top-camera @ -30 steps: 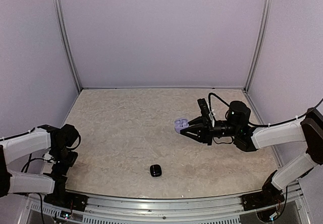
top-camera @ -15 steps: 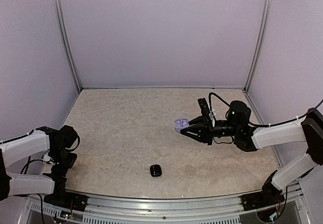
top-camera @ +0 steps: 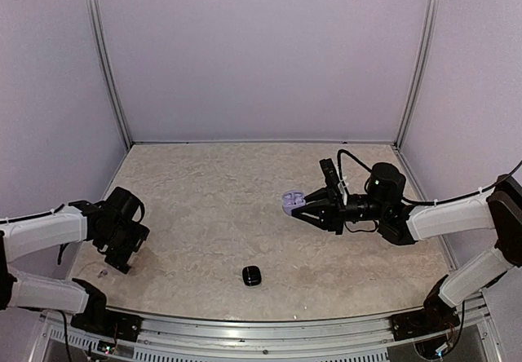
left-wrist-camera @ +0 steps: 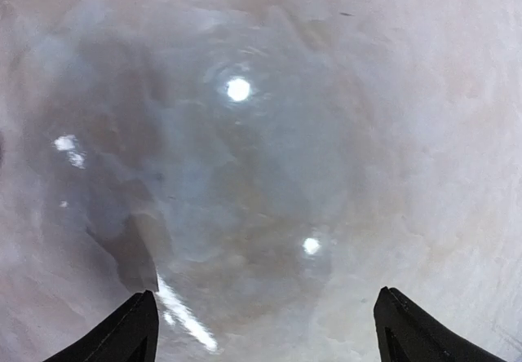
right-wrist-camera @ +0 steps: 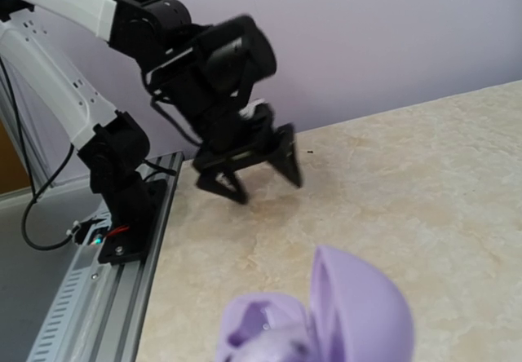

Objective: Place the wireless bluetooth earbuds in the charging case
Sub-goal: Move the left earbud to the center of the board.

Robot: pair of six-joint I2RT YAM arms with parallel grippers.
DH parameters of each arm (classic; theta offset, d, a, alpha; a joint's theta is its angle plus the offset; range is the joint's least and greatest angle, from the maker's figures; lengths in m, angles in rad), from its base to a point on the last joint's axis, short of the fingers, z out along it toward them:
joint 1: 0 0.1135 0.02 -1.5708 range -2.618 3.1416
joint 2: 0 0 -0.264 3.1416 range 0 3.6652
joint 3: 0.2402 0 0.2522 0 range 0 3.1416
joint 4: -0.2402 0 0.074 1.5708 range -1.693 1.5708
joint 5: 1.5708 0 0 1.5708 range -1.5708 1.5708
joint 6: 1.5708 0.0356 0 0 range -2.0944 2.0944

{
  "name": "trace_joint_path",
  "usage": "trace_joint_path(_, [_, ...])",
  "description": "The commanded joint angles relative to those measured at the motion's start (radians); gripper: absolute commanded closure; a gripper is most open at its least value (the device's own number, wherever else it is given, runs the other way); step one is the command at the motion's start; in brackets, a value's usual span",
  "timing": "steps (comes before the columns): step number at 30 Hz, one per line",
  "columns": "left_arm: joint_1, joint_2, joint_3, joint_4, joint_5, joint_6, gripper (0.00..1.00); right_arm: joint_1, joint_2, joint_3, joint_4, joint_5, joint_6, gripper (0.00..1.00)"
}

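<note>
While my right gripper [top-camera: 301,207] reaches leftward over the right half of the table [top-camera: 196,191], its fingers are clamped on the lavender case [top-camera: 291,201], which sticks out past their tips and is held clear of the tabletop. That case hangs open. In my right wrist view its domed lid stands upright on the right and the hollow base sits low on the left, so the opened case runs long across that view, side to side. The hollow of the lid faces left, toward my other arm. A pale lump [right-wrist-camera: 273,347] sits in the base, too blurred for me to say whether it is a bud. My left gripper [left-wrist-camera: 273,333] hangs near the table's left edge and points down at bare tabletop. Its two fingers are spread wide with nothing between them, and from across the table they show as a black fork just above the surface. A black case [top-camera: 251,275] lies on the table close to the front rail [top-camera: 261,328], between my two arms and well apart from both grippers. It looks shut, and it is too small and rounded for me to tell which way its long axis runs.
</note>
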Motion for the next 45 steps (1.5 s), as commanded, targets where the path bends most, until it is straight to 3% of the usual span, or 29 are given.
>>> trace_joint_path(1, [-0.054, 0.012, 0.127, 0.073, -0.046, 0.028, 0.08, -0.012, 0.000, -0.006, 0.022, -0.012, 0.003, 1.00])
trace_joint_path(7, [0.008, -0.006, 0.209, -0.234, -0.150, -0.083, 0.16, -0.012, -0.001, -0.006, 0.022, -0.012, 0.005, 1.00])
trace_joint_path(20, [0.281, -0.076, 0.028, -0.233, -0.079, -0.029, 0.27, -0.012, 0.002, -0.004, 0.008, -0.007, -0.002, 1.00])
trace_joint_path(35, [0.340, -0.035, -0.019, -0.225, -0.070, -0.004, 0.46, -0.013, 0.020, 0.000, 0.003, -0.005, -0.009, 1.00])
trace_joint_path(45, [0.404, -0.017, -0.036, -0.198, -0.058, 0.030, 0.63, -0.014, 0.020, 0.002, -0.003, -0.003, -0.012, 1.00])
